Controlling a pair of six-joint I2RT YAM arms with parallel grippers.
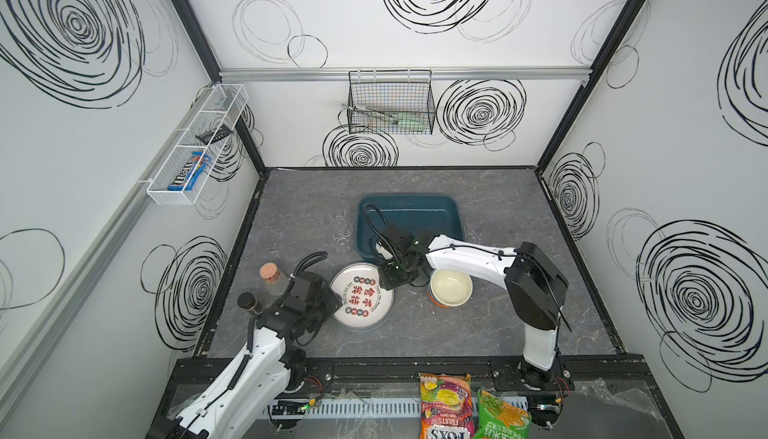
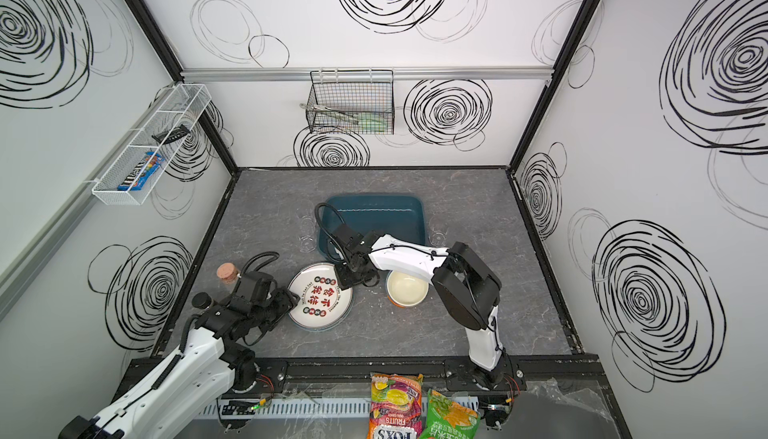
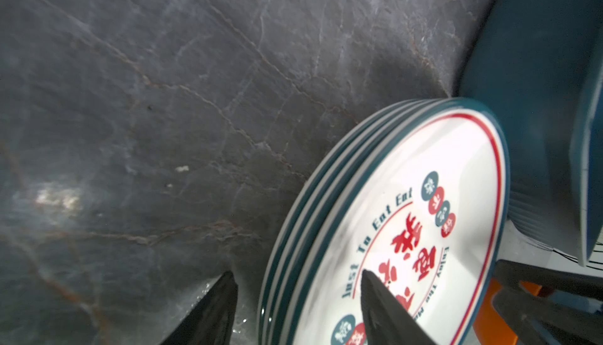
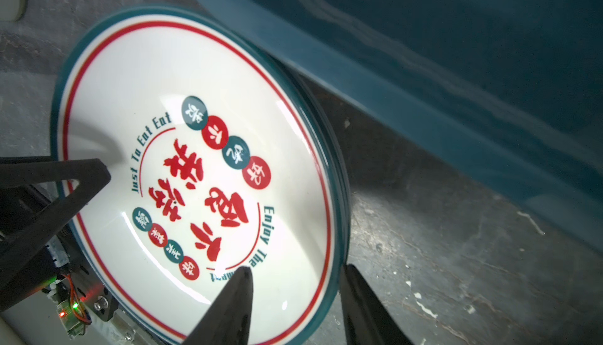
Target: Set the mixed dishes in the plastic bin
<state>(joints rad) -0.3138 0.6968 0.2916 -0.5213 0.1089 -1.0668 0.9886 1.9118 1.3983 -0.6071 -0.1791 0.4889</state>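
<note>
Left end effector [image 3: 297, 273] has its jaws apart astride the rim of the plate stack [image 1: 362, 296]. One finger is over the printed face and the other is outside it over the surface [image 1: 415, 333], and I see a gap on that outer side. Across the stack, the right end effector [image 4: 296, 267] is likewise parted over the opposite rim, closed on nothing; the plastic bin [image 1: 409, 199] lies just behind it, and close on its right the cream bowl [image 1: 451, 287] tops a bowl stack.
</note>
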